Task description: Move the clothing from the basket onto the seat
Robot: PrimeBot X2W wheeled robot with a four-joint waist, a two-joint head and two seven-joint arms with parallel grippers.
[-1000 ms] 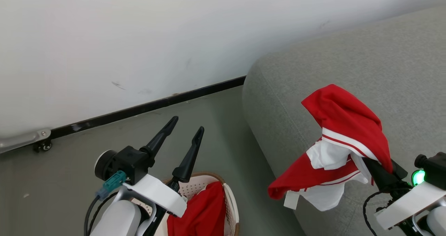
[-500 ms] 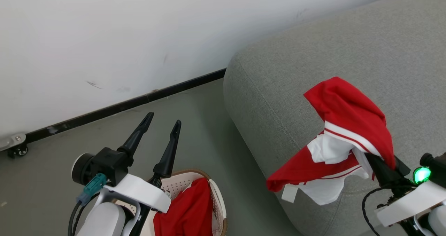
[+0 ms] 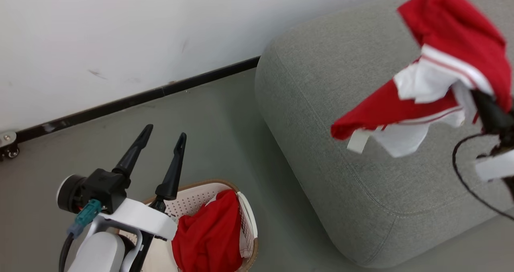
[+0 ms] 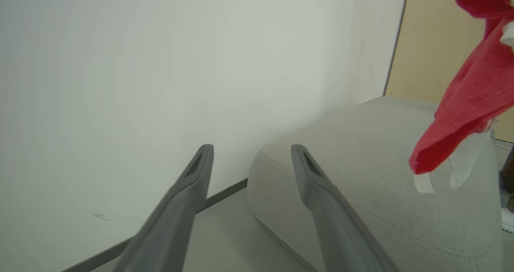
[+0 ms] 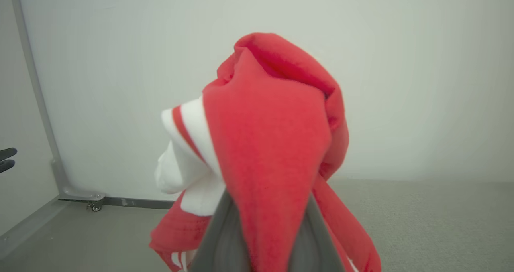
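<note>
My right gripper [image 3: 482, 99] is shut on the red clothing with white panels and red stripes [image 3: 445, 43], which hangs in the air above the grey seat [image 3: 321, 103]. In the right wrist view this garment [image 5: 273, 143] drapes over my fingers [image 5: 225, 244] and hides their tips. A second red garment [image 3: 209, 236] lies in the cream basket [image 3: 245, 212] on the floor at the bottom. Above the basket's far end my left gripper [image 3: 165, 131] stands open and empty. From the left wrist, its fingers [image 4: 202, 155] point at the wall and the seat's corner [image 4: 341, 163].
A white wall with a black baseboard [image 3: 120, 101] runs behind the basket and seat. A small caster [image 3: 8, 151] sits at the wall's foot on the left. Grey floor [image 3: 225, 123] lies between basket and seat. A tan panel [image 4: 437, 43] stands beyond the seat.
The head camera has shifted. My right gripper has lifted the red and white garment higher and farther over the seat. The left gripper stays open above the basket.
</note>
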